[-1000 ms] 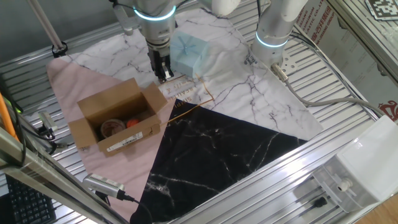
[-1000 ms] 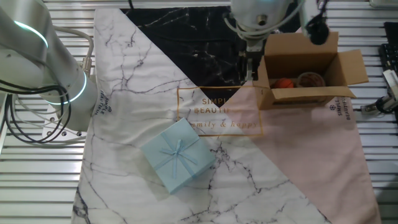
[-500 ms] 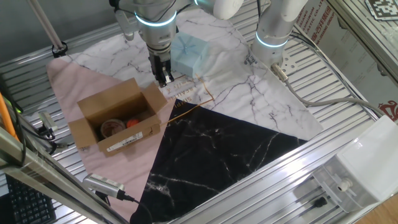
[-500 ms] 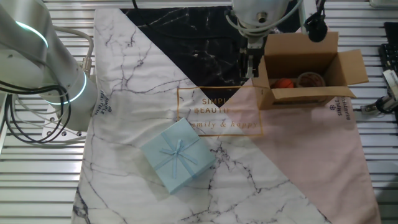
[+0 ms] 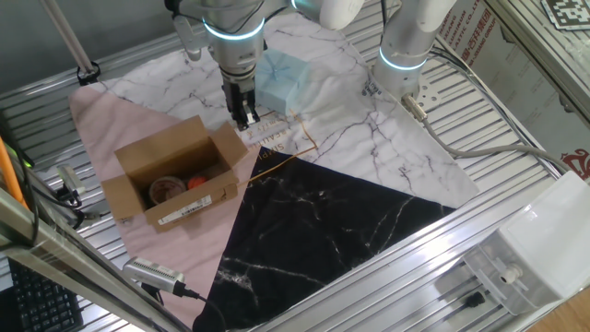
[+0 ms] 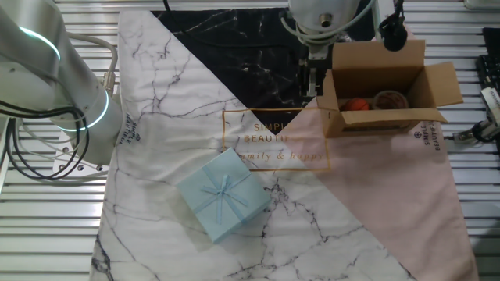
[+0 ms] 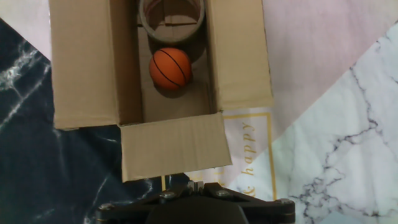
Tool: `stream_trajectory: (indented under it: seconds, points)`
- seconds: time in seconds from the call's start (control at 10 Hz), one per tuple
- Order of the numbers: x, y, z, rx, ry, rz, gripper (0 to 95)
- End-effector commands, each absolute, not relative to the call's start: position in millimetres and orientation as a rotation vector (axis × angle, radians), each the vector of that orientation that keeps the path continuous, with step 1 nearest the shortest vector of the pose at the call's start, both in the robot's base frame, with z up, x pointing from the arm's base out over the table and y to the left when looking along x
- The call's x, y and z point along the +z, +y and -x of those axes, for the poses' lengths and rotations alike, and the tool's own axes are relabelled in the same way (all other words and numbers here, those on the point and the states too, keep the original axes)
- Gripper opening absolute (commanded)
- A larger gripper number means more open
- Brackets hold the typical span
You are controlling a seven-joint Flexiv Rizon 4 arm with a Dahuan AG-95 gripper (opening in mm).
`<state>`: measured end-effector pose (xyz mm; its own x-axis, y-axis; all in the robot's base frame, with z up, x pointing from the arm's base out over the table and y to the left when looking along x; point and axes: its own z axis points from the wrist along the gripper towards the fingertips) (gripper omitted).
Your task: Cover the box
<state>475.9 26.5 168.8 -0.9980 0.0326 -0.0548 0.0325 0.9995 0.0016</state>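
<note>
So basically nothing's closed yet. The patchwork cloth (image 5: 369,212) covers most of the table, and the box (image 5: 175,175) sits on its pink part with all four flaps splayed open, so every flap is still left to fold. Inside it there's a tape roll (image 7: 172,15) and a little basketball (image 7: 170,68). The gripper (image 5: 244,118) hangs just beside the short flap (image 7: 174,146) nearest the cloth's middle, fingers close together and holding nothing. The pale blue gift box (image 6: 223,195) sits well apart. The cloth print reads "SIMPL… BEAUTI…" and "happy"; the box label's too small to read.
</note>
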Motion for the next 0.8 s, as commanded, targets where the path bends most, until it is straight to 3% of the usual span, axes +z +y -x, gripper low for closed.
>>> stream_trajectory:
  seconds: [0.1, 0.8]
  points:
    - [165.6, 27.5, -476.3, -0.001, 3.088, -0.054, 0.0]
    - [158.6, 29.0, -476.9, 0.007, 3.068, -0.052, 0.0]
